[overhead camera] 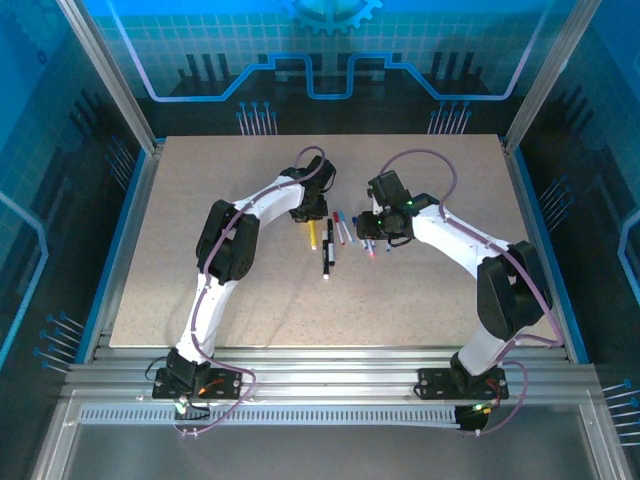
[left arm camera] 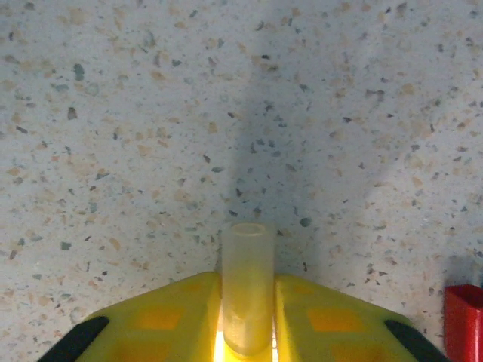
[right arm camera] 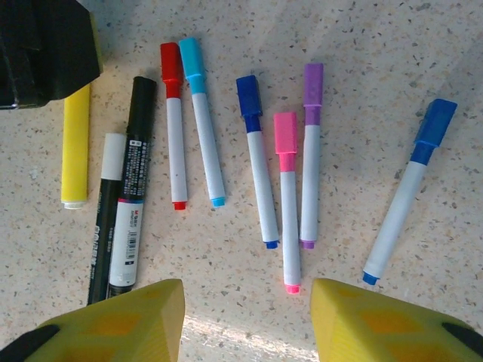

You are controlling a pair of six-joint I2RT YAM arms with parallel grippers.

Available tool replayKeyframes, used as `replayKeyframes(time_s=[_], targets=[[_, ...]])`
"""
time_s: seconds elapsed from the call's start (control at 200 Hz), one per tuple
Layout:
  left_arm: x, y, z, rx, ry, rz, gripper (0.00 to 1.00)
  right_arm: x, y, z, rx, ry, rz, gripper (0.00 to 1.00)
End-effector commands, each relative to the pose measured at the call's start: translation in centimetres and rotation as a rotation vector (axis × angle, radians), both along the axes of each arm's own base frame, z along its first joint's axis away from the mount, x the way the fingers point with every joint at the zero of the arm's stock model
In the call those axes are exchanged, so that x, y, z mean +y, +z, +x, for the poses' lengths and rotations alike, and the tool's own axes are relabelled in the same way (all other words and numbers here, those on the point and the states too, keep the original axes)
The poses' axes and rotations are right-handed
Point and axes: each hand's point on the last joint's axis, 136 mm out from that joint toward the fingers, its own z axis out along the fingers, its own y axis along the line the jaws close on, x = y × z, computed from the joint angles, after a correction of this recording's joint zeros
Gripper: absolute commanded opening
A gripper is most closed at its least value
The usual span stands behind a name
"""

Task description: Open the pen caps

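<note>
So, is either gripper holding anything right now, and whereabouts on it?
Left gripper pinches the yellow pen near one end; right gripper is open, holding nothing.

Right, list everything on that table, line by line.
yellow pen: 1, yellow, left end of the row
black pen: 1, black with a white end, right of the yellow pen
black marker: 1, black with a white label, beside the black pen
capped pens: 6, white bodies, fanned out right of the black marker
pen caps: 6, all on; left to right red, light blue, dark blue, pink, purple, blue
table: 1, speckled beige, under everything
left end effector: 1, yellow fingers, closed on one end of the yellow pen
right end effector: 1, yellow fingers, open, above the capped pens
</note>
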Motion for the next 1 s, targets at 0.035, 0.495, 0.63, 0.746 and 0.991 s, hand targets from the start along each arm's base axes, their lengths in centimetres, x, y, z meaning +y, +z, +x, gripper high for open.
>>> replayKeyframes(time_s=[0.035,0.495,0.63,0.746,0.991], targets=[[0.7,-2.4,-1.6,0.076,-0.006,0.039,0.19,0.6,0.0,0.0,0.009,-0.004,0.055,0.48],[2.7,3.7,-1.0,-0.010,0.008,-0.056,0.00,5.3,0.2,-0.5,0.026,0.097,0.287,0.46],[1.1,7.1,-1.3,-0.044,-0.027,-0.165,0.00,7.1,0.5,-0.5,0.044,0.124,0.396,0.46],[-0.1,9.0,-2.1,-0.057,-0.038,-0.259,0.00,8.7,1.2,-0.3,0.044,0.150,0.500,0.46],[-1.4,11.0,-3.6,-0.071,-0.055,-0.346,0.00,11.0,2.6,-0.1,0.048,0.187,0.671,0.52]])
